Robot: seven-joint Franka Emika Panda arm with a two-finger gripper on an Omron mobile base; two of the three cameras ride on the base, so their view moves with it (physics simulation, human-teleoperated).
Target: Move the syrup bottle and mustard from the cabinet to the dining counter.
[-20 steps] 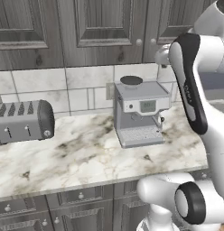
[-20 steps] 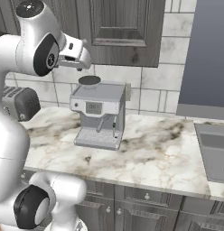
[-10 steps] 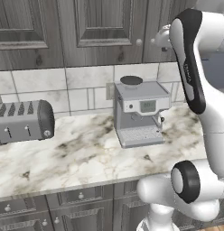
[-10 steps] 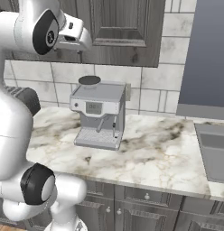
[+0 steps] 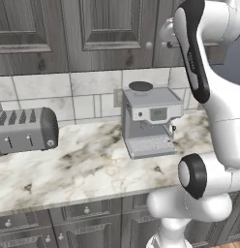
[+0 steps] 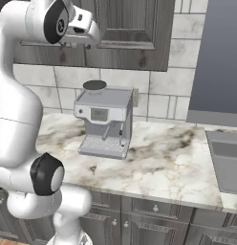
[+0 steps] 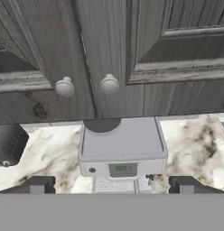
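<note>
Fingers [image 7: 112, 185]: two dark tips set wide apart, nothing between them, not touching anything. They face the cabinet [image 7: 177, 40], whose doors are shut. Two round silver knobs [image 7: 109, 84] sit side by side just either side of the door seam, straight ahead of the fingers and above the gap between them. Syrup bottle, mustard: can't see them, cabinet inside hidden behind the closed doors.

Below the cabinet: grey coffee machine [image 7: 123, 149] directly under the knobs, round dark cap on top, small display on its front. It stands on the marble counter [image 5: 88, 167] against the tiled wall. Toaster [image 5: 26, 131] on the same counter, well left of the coffee machine. Sink [image 6: 225, 158] set into the counter well right of the coffee machine.
</note>
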